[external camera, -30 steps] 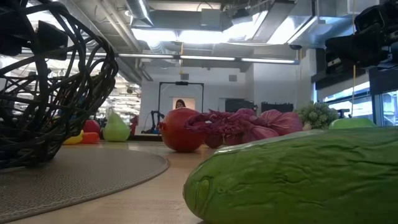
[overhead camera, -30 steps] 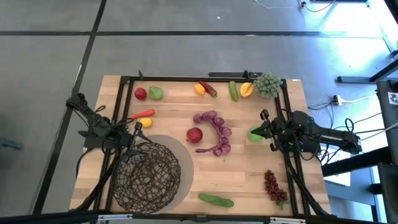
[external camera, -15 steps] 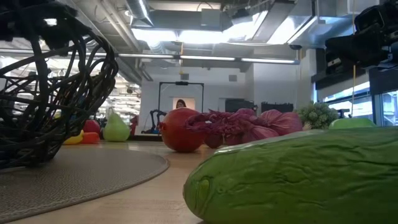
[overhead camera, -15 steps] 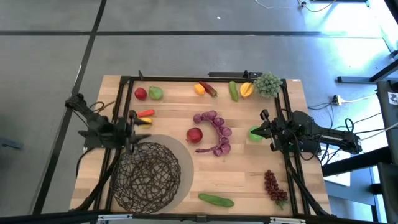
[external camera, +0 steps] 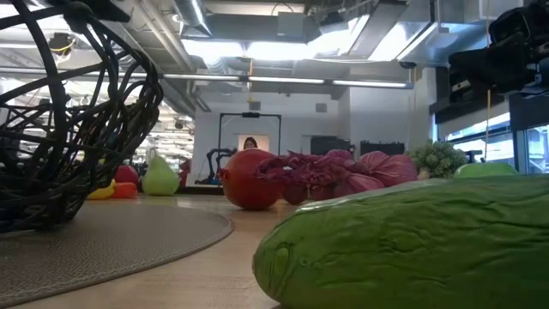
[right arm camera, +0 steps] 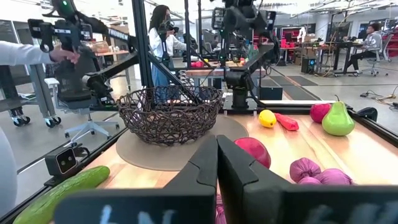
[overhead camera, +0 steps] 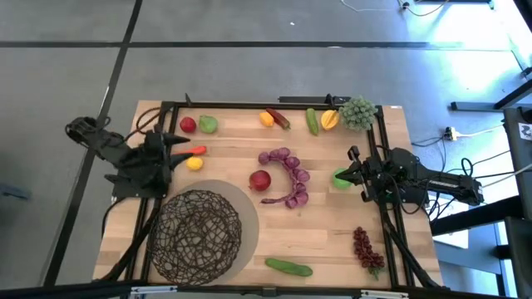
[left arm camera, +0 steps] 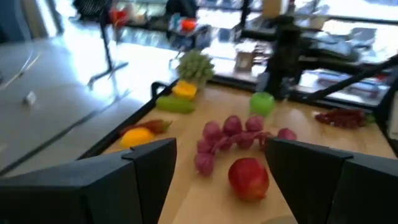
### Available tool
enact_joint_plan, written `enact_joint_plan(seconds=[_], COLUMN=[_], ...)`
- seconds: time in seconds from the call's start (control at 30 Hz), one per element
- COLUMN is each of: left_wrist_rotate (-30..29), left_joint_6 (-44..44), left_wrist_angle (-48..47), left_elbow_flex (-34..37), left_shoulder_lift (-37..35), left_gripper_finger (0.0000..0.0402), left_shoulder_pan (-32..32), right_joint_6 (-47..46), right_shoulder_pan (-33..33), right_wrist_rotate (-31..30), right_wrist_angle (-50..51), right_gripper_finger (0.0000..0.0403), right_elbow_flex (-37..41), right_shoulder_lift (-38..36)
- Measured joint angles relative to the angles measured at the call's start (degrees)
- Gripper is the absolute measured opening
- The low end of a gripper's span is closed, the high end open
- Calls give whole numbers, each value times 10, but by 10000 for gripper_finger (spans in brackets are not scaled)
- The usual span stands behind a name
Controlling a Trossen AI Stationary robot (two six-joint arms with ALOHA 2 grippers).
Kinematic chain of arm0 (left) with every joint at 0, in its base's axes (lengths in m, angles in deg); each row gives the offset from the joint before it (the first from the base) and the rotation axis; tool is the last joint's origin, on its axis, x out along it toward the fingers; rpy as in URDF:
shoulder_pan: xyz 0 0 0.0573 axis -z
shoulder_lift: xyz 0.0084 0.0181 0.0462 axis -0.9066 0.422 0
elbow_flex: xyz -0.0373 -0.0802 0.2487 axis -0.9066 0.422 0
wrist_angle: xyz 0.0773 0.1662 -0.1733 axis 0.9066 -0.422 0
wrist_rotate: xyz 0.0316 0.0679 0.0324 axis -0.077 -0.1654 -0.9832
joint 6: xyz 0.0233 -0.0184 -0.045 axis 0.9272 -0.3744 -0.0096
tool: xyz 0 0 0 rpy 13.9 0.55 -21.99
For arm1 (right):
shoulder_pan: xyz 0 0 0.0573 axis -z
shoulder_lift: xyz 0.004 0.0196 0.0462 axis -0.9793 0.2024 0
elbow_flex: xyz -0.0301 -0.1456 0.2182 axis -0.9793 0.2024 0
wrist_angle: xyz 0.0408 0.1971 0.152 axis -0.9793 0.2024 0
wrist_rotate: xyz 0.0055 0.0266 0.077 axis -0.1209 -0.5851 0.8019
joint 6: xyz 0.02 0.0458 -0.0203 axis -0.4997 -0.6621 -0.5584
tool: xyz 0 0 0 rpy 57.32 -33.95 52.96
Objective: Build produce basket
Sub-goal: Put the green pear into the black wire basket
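Two grippers hold nothing: the left gripper [overhead camera: 176,146], fingers apart, sits beside the red chili [overhead camera: 194,150] and yellow fruit [overhead camera: 194,164], basket [overhead camera: 196,235] just in front of it, while the right gripper [overhead camera: 352,174], fingers together, waits by the green apple [overhead camera: 341,178].

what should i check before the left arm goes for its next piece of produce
1. Left gripper open and holding nothing: ok.
2. Basket upright on the grey mat: ok.
3. Basket contents: nothing visible through the mesh; cannot tell for sure.
4. Nearest pieces, the red chili and yellow fruit, lie free beside the left gripper: ok.
5. Right gripper shut, parked by the green apple at the right side, away from the left arm: ok.
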Motion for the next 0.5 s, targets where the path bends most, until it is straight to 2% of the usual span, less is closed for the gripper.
enact_joint_plan(seconds=[0.13,0.3,0.5], left_wrist_rotate=[21,101,193], left_joint_6=[-111,-280,-337], left_wrist_angle=[-133,-284,-328], left_elbow_flex=[-90,-164,-197], left_shoulder_lift=[75,152,219], left_gripper_finger=[236,236,236], left_shoulder_pan=[-34,-97,-197], right_joint_6=[-2,-13,-20], right_shoulder_pan=[0,0,0], right_wrist_rotate=[-11,-90,-126], right_wrist_angle=[10,114,191], right_gripper_finger=[0,0,0], right_elbow_flex=[-10,-88,-205], right_shoulder_lift=[1,28,115])
